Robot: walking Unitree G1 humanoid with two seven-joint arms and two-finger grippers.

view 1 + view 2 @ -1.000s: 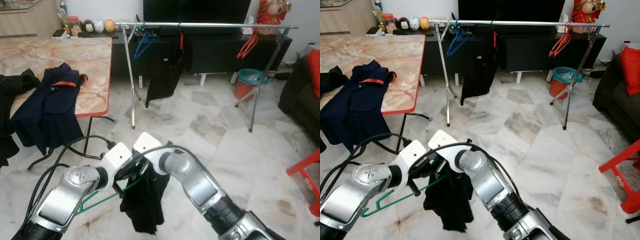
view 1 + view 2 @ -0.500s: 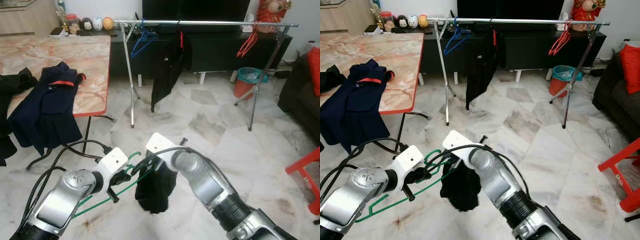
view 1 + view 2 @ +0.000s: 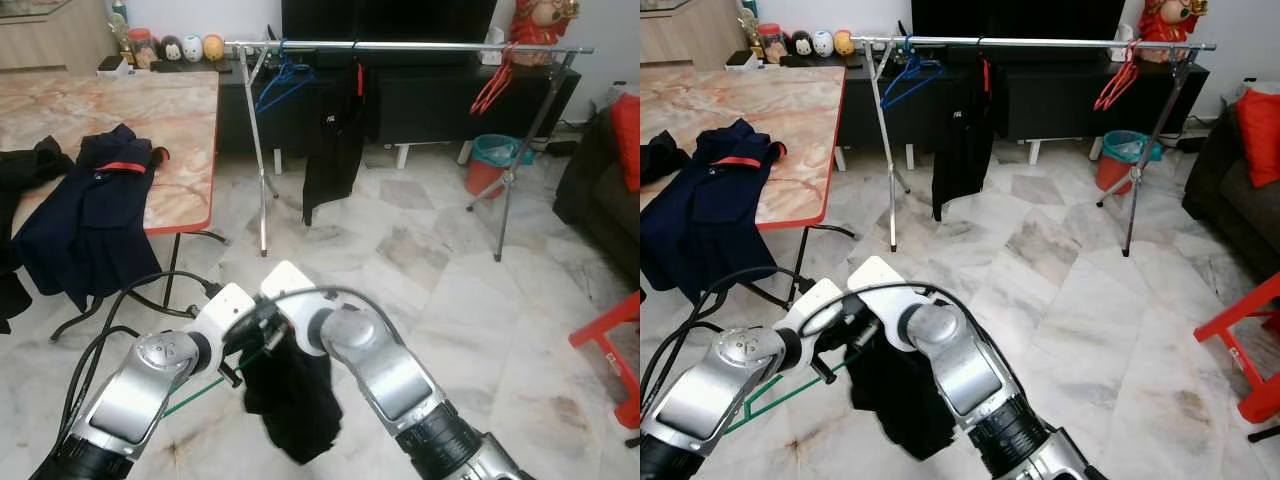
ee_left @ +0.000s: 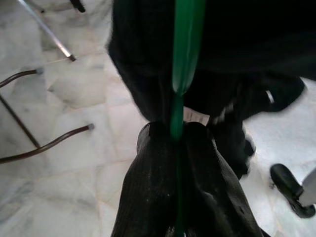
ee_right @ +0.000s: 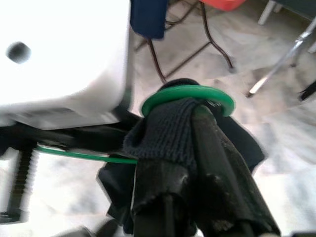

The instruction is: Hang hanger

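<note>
A green wire hanger [image 3: 192, 398] carries a black garment [image 3: 295, 402] low in front of me. My left gripper [image 4: 175, 131] is shut on the hanger's green wire, with the garment hanging just beyond it. My right gripper [image 5: 190, 118] is pressed close against the left one [image 3: 248, 346], shut on dark knit fabric of the garment at the hanger's green hook [image 5: 187, 95]. The clothes rack's silver bar [image 3: 420, 46] stands across the room, far from both grippers.
On the rack hang a blue hanger [image 3: 281, 84], a black garment [image 3: 335, 140] and red hangers [image 3: 495, 90]. A marble table [image 3: 150, 110] with a navy jacket [image 3: 90, 215] stands at the left. A bin [image 3: 490, 162], a sofa [image 3: 600, 190] and a red stool [image 3: 608, 345] stand at the right.
My right gripper has drawn back against the left gripper. The garment, bunched up half a second ago, now hangs down longer, and the hanger's hook is hidden between the grippers.
</note>
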